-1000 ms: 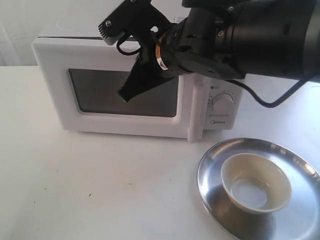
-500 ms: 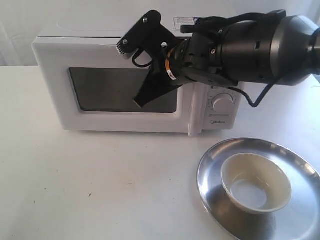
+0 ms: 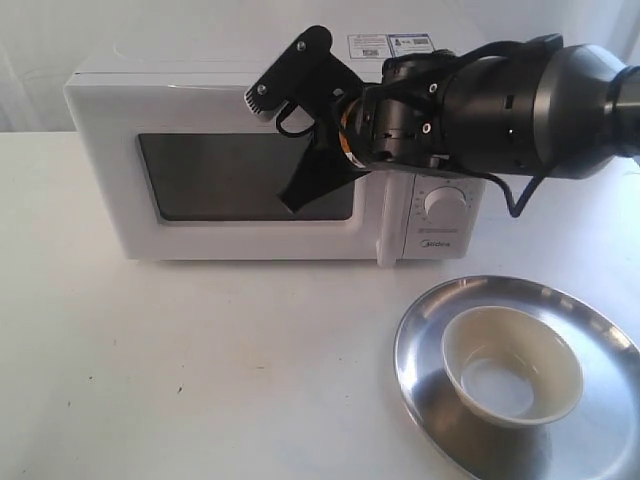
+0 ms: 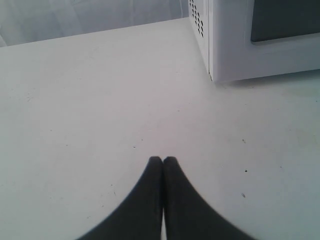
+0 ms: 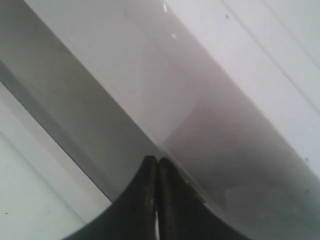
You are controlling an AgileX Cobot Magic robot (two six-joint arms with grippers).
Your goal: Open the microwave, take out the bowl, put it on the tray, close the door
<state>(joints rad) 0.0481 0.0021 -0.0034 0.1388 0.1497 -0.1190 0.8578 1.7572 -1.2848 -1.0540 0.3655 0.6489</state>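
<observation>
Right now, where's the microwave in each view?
Exterior: microwave upper left to centre.
Left wrist: its front corner, top right.
Right wrist: its door fills the frame, close up.
Shared landmark: the door's dark window.

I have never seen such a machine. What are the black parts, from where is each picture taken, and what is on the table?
This is a robot with two black arms, each ending in a claw. The wide picture comes from a camera off the arms, seeing the whole table. The other two come from cameras on the wrists, looking along each claw. On the table stand a white microwave, its door shut, and a steel tray with a cream bowl in it. The right claw is closed and empty, its tip at the door's dark window. The left claw is closed too, holding nothing, above bare table near the microwave.
</observation>
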